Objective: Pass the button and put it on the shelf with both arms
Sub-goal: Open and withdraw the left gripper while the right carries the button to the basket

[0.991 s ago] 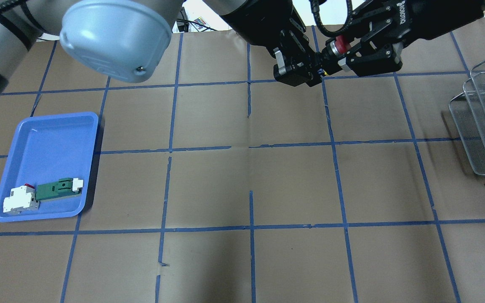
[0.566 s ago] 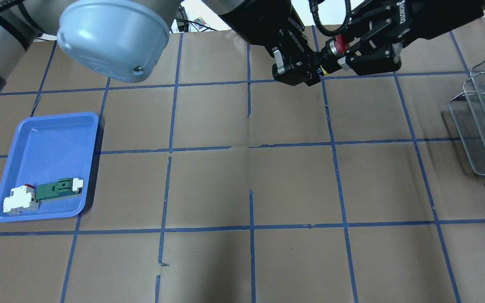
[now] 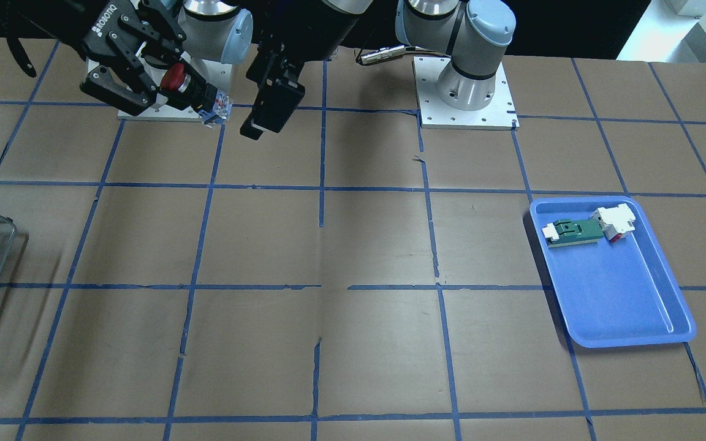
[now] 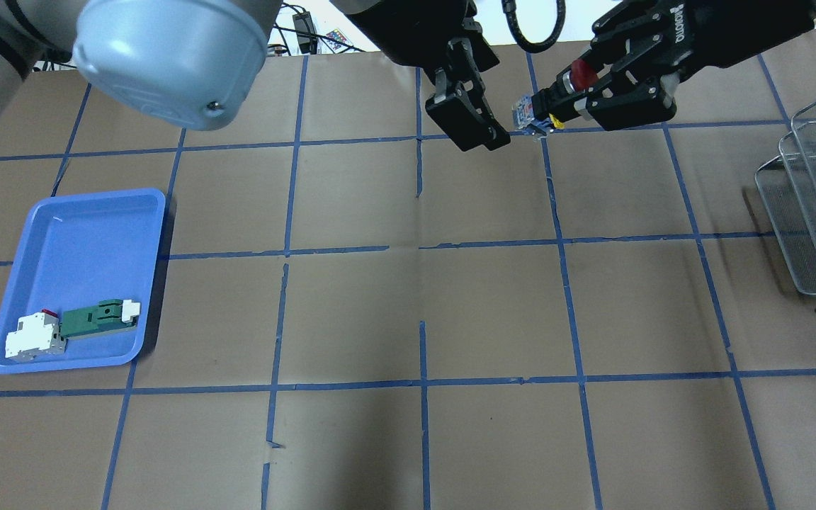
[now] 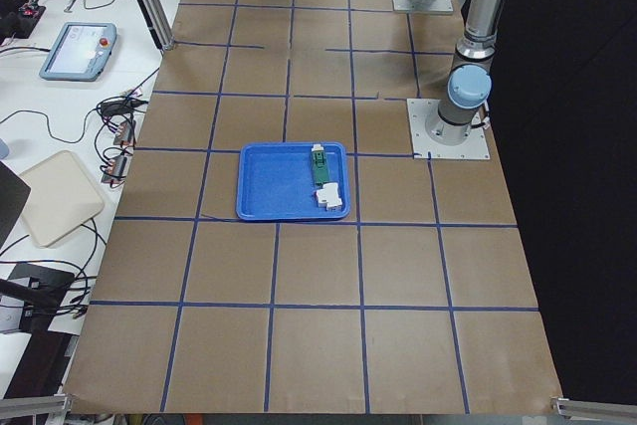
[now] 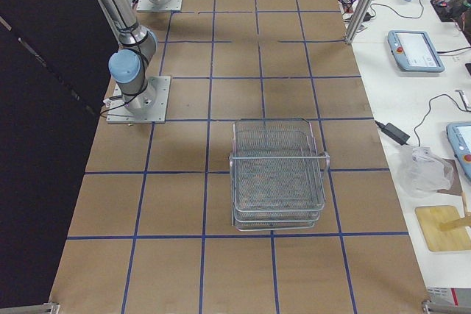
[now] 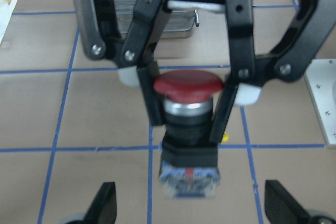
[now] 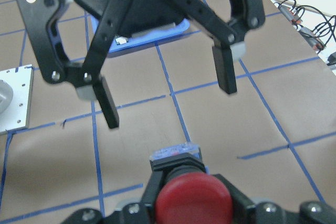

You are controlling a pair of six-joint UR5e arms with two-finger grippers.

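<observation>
Button [image 4: 548, 99] first: it hangs in the air over the far side of the counter [image 4: 493, 312], close to the robot's base plates, pinched by the right end effector [image 4: 569, 91]. Those two fingers are clamped on the black body just under the red cap. The blue-and-clear end block sticks out free, pointing toward the other arm. Facing it from just beside is the left end effector [image 8: 168, 92], its fingers spread wide apart. Its tips sit close to the end block, but I can see a gap between them, no contact. The left wrist camera sees the button from the side, with the right fingers on either side of the body. Off toward the robot's right stands the wire shelf [image 6: 278, 157], with stepped tiers, well apart from both arms. Way over on the robot's left lies a blue tray [image 4: 75, 234]. At one end of it a green-and-white part [image 4: 96, 319] lies right against a white-and-red block [image 4: 34, 336].
</observation>
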